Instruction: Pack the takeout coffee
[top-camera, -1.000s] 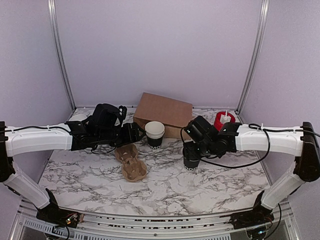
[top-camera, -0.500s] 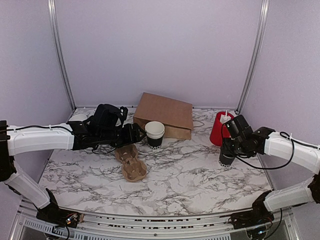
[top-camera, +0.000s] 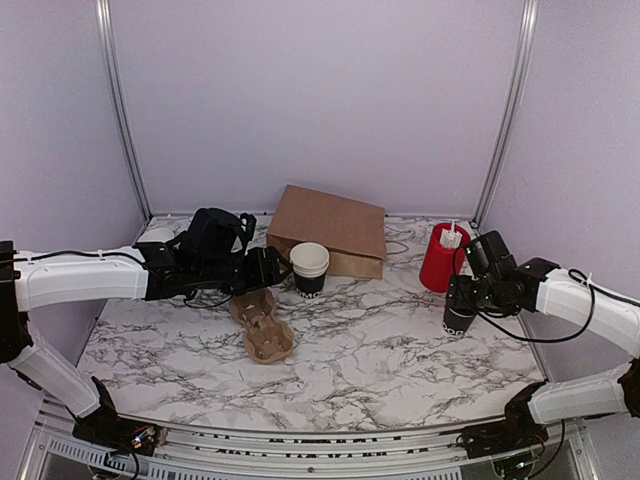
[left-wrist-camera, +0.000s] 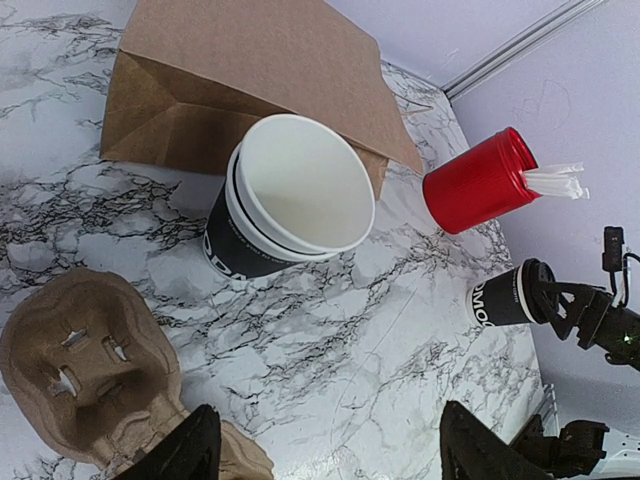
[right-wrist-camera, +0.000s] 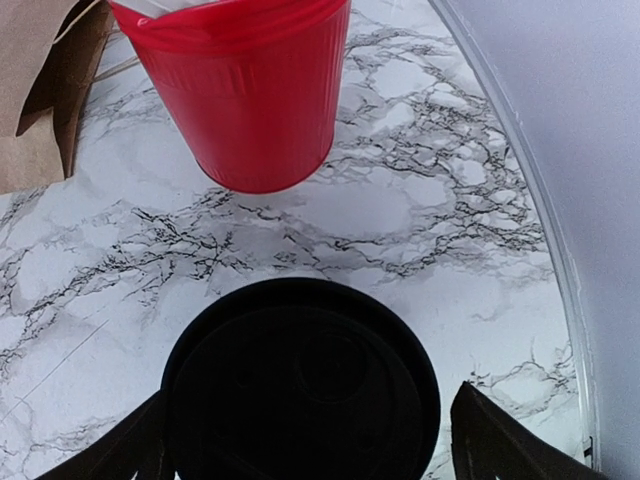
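The takeout coffee (top-camera: 459, 318), a small black cup with white lettering and a black lid (right-wrist-camera: 300, 380), stands on the marble table at the right, just in front of the red cylinder (top-camera: 442, 257). My right gripper (top-camera: 462, 302) hangs over it, open, one finger on each side of the lid; its right finger (right-wrist-camera: 500, 440) stands clear of the rim. In the left wrist view the cup (left-wrist-camera: 505, 297) shows at the far right. My left gripper (top-camera: 277, 268) is open over bare table (left-wrist-camera: 330, 455), holding nothing.
Stacked lidless cups (top-camera: 309, 267) stand before a flat brown paper bag (top-camera: 330, 225). A cardboard cup carrier (top-camera: 262, 323) lies left of centre, under my left gripper's near finger (left-wrist-camera: 185, 450). The red cylinder (right-wrist-camera: 240, 90) holds white straws. A metal rail borders the table's right edge (right-wrist-camera: 520, 200).
My right arm has carried the lidded cup from the table's middle to the right, beside the red cylinder, and its jaws have widened. The left arm has not moved.
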